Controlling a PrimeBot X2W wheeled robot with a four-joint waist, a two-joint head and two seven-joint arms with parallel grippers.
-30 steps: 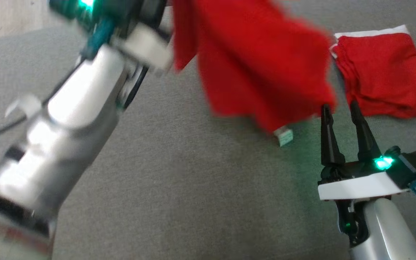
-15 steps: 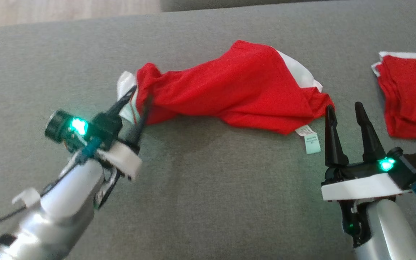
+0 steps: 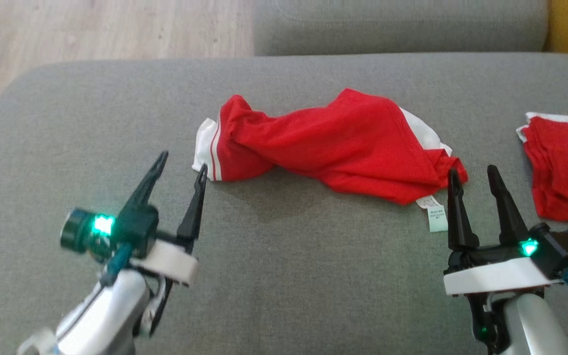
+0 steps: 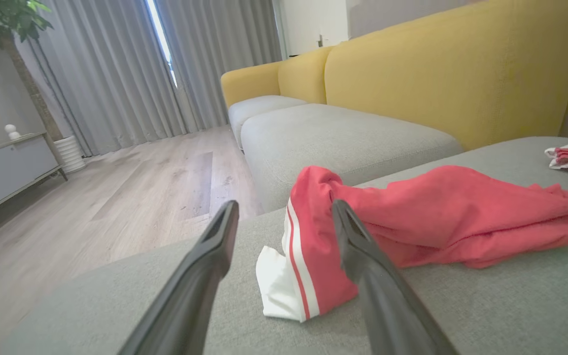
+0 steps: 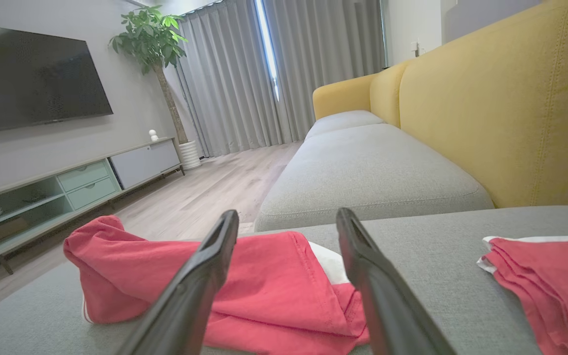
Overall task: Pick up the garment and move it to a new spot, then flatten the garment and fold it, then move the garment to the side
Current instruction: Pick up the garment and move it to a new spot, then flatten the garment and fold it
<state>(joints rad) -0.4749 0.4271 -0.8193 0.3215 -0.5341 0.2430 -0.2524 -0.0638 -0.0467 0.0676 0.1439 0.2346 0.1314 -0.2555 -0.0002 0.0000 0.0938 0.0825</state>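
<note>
A red garment (image 3: 333, 140) with white trim lies crumpled in a long twist across the grey cushion (image 3: 274, 276), its care label (image 3: 436, 216) sticking out at the lower right. My left gripper (image 3: 181, 161) stands open just short of the garment's white-striped left end (image 4: 296, 268), with nothing between its fingers. My right gripper (image 3: 472, 173) is open too, its fingertips at the garment's right end (image 5: 284, 291), holding nothing.
A second red garment (image 3: 567, 165), folded with a white edge, lies at the cushion's right side (image 5: 550, 281). Beyond are another grey seat (image 3: 397, 24), a yellow sofa back (image 4: 451, 69) and wooden floor (image 3: 91, 29) off the cushion's left edge.
The left gripper swung the garment down onto the cushion, opened and let go of its left end, then drew back. The head camera tilted. The right gripper stayed open.
</note>
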